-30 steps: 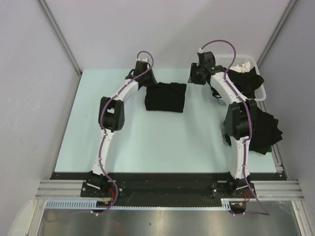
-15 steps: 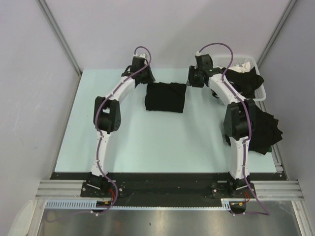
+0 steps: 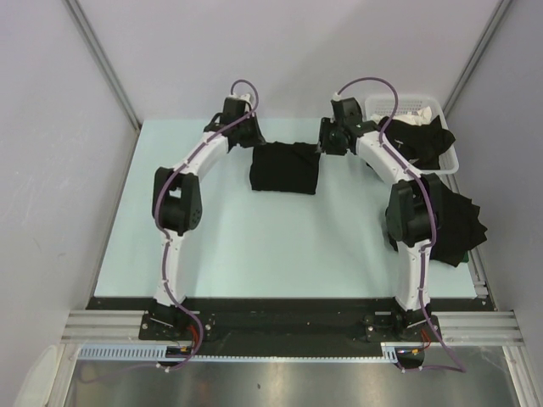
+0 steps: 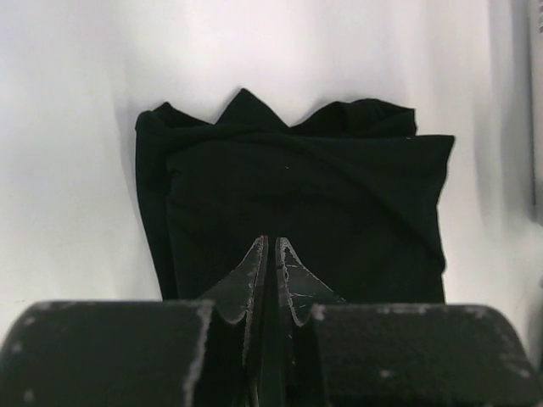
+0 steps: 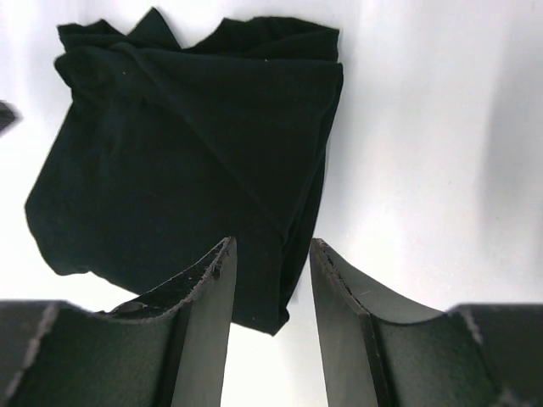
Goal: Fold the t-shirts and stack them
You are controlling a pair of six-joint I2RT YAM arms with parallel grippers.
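Folded black t-shirt (image 3: 285,167) flat on the pale tabletop (image 3: 254,246), between both grippers. Left gripper (image 4: 271,248): fingers pressed together over its far left corner. Right gripper (image 5: 271,246): fingers spread above its corner. Loose black t-shirts (image 3: 428,140) to the right of the right gripper, in a white basket (image 3: 407,102).

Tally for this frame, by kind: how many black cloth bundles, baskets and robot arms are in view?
Black t-shirt bundles: 3 (folded shirt, heap in the basket, heap at the right edge; shirts per heap cannot be told)
White basket: 1
Robot arms: 2 (left arm, right arm)
Total: 6
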